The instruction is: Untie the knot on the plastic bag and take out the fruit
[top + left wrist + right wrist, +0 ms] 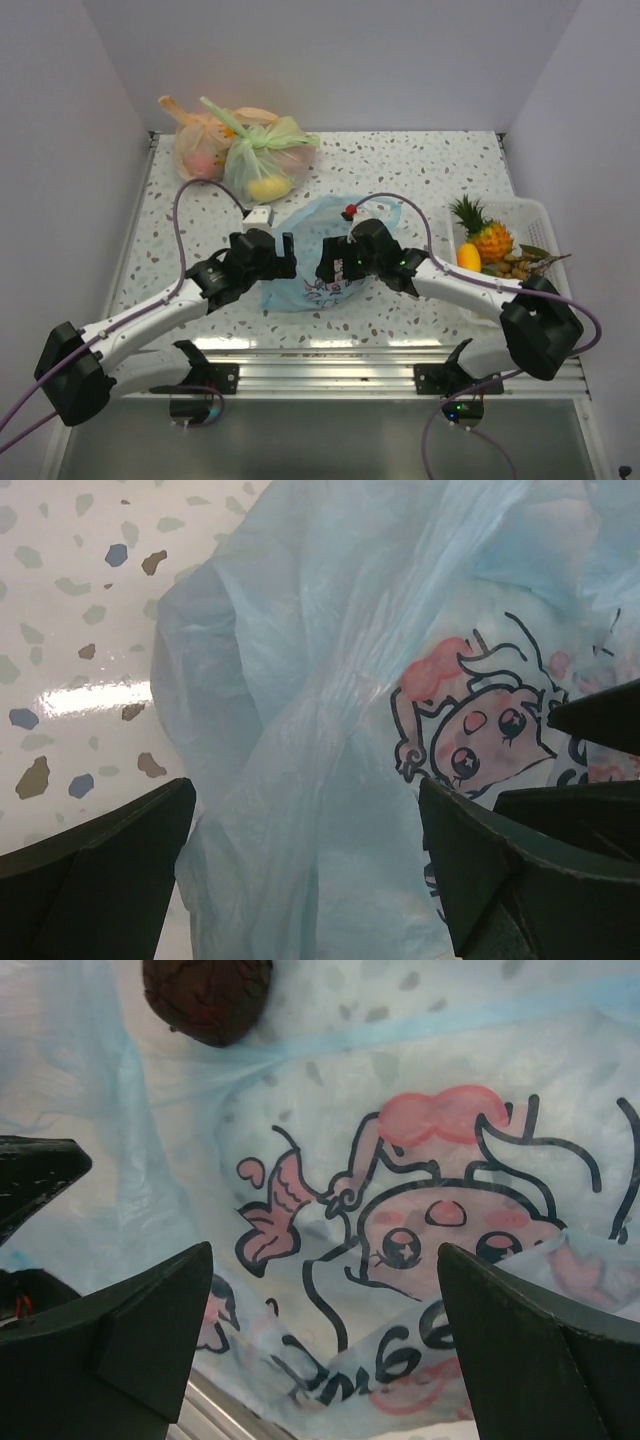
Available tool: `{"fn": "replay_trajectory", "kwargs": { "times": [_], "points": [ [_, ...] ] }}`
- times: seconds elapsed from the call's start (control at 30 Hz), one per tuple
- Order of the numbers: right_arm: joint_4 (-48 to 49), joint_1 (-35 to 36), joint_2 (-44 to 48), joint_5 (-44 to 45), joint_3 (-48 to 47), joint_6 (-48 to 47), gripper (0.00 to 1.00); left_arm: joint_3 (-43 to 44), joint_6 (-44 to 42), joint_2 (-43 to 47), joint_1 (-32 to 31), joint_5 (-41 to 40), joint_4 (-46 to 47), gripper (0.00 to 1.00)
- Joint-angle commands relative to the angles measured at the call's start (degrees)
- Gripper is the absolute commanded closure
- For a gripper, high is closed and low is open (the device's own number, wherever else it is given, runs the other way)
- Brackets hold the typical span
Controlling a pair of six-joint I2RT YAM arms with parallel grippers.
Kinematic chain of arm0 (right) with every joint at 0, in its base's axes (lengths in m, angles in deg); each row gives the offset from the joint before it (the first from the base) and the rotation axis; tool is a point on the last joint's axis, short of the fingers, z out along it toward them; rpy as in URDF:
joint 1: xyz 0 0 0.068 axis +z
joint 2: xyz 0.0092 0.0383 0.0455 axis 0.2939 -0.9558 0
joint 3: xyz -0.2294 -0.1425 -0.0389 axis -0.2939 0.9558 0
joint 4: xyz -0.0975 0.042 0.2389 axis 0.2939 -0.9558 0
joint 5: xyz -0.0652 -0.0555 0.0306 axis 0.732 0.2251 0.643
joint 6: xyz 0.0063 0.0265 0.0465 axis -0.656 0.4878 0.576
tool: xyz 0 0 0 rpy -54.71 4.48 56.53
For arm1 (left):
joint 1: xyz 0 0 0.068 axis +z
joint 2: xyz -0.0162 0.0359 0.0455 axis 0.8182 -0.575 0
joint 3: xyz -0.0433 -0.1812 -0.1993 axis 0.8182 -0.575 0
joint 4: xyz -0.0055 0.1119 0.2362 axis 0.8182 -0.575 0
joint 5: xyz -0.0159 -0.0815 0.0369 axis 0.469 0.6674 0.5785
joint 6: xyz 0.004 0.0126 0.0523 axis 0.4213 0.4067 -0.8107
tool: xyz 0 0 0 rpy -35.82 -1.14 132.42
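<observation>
The light blue plastic bag (310,225) lies flat and slack in the middle of the table, its pink-and-black cartoon print (430,1190) facing up. No knot shows on it. A small dark red fruit (207,995) lies at the bag, seen only from my right wrist. My left gripper (285,258) is open over the bag's left side, with crumpled blue film between its jaws (305,800). My right gripper (325,265) is open just above the print (325,1260). The pineapple (490,240), an orange piece (468,257) and tan berries (515,267) lie in a white basket (530,212).
A green bag (265,160) and an orange bag (200,145), both tied and holding fruit, sit at the back left. The two grippers face each other, close together over the blue bag. The table's metal front rail (330,350) runs just below the bag.
</observation>
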Motion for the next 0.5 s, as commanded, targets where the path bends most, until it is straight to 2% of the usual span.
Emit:
{"fn": "replay_trajectory", "kwargs": {
  "times": [0.0, 0.3, 0.33, 0.4, 0.43, 0.47],
  "points": [
    [8.0, 1.0, -0.8, 2.9, 2.0, 3.3, 0.03, 1.9, 5.9, -2.8, -1.2, -6.7, 1.6, 0.00],
    [12.2, 1.8, -3.2, 7.2, 7.2, 5.3, 0.03, 1.0, 13.1, -14.1, -1.3, -12.5, 3.8, 0.00],
    [12.7, 1.8, -3.3, 7.3, 7.7, 6.0, 0.03, 0.6, 13.1, -14.9, -1.3, -13.0, 4.4, 0.03],
    [14.3, 1.8, -3.8, 7.7, 9.1, 6.3, 0.03, 0.3, 12.5, -15.3, -1.3, -13.6, 4.7, 0.14],
    [14.9, 1.8, -4.3, 7.7, 9.6, 6.7, 0.03, 0.4, 11.8, -15.3, -1.2, -13.3, 4.6, 0.34],
    [15.4, 1.8, -4.6, 7.7, 9.8, 6.8, 0.03, 0.4, 10.9, -15.0, -1.2, -12.9, 4.9, 0.46]
  ]
}}
